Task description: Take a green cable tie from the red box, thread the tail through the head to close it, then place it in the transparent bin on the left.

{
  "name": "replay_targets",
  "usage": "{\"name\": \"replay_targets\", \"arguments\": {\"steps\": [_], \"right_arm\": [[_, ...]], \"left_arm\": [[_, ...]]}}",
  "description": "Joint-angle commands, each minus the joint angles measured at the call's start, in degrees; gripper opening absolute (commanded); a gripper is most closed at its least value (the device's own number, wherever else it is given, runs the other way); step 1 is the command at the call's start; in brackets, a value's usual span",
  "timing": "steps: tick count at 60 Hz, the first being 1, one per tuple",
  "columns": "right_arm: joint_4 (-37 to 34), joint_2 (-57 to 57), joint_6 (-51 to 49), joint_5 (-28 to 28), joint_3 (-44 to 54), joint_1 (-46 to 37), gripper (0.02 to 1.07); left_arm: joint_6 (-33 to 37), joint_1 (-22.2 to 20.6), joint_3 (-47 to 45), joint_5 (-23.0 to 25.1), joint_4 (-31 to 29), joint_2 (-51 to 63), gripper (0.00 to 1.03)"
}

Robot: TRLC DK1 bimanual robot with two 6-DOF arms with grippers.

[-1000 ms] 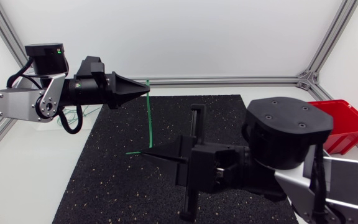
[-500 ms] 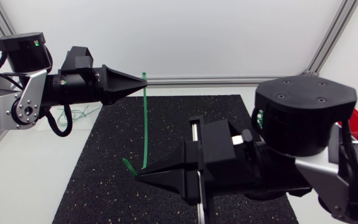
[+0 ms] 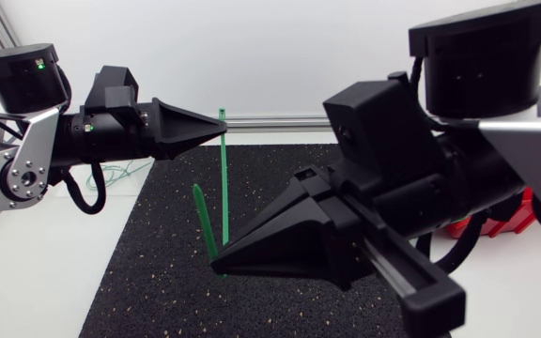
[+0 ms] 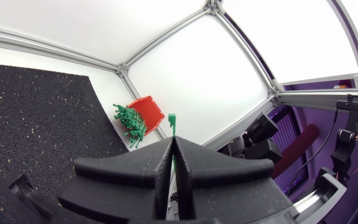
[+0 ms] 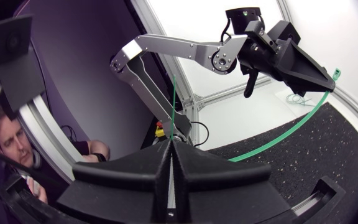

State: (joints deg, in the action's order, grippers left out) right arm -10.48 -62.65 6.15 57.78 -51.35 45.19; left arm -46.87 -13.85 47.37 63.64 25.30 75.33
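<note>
A green cable tie (image 3: 223,197) hangs upright between both grippers above the black mat (image 3: 158,282). My left gripper (image 3: 222,132) is shut on its upper end, with the tie's head (image 4: 172,121) poking out past the fingertips. My right gripper (image 3: 217,269) is shut on the lower part, where the tie bends and its tail (image 3: 203,216) points back up. In the right wrist view the tie (image 5: 278,137) arcs from my right gripper (image 5: 171,144) across to my left gripper (image 5: 329,84). The red box (image 4: 148,113), holding several green ties, stands at the right, largely hidden behind my right arm (image 3: 468,225).
Thin green ties (image 3: 115,173) lie at the far left behind my left arm, where the transparent bin itself barely shows. My right arm's bulky links (image 3: 477,103) hang over the right half of the mat. The aluminium frame rail (image 3: 280,121) runs along the table's back.
My right arm has risen and swung toward the camera, carrying the tie's lower end forward. The tail, first lying sideways, now points up. My left gripper edged slightly up.
</note>
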Motion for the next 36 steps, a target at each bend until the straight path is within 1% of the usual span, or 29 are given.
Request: {"name": "replay_targets", "arguments": {"steps": [1, 5, 14, 20, 24, 36], "right_arm": [[-1.74, -0.72, 10.72, 0.67, -2.44, -0.54, 0.08], [0.90, 0.87, 17.84, -0.30, -2.08, -1.16, 0.08], [0.64, 1.66, 25.40, -0.21, -3.75, -2.30, 0.08], [-0.51, 1.13, 35.95, 0.49, -4.19, -2.39, 0.08], [-0.59, 1.57, 39.46, 0.40, -4.19, -3.09, 0.08], [-1.56, 2.45, 51.42, 0.84, -4.72, -2.39, 0.08]], "left_arm": [[0.47, -0.57, -2.02, -0.62, -0.07, -1.33, 0.04], [0.73, -0.92, -2.37, -0.97, -0.07, -1.68, 0.04], [1.17, -1.45, -2.99, -1.50, -0.07, -2.82, 0.04], [2.05, -1.97, -3.69, -2.11, -0.07, -3.96, 0.04], [2.75, -2.41, -4.13, -2.55, -0.07, -4.84, 0.04], [5.74, -5.40, -6.77, -4.66, -0.07, -8.97, 0.04]]}}
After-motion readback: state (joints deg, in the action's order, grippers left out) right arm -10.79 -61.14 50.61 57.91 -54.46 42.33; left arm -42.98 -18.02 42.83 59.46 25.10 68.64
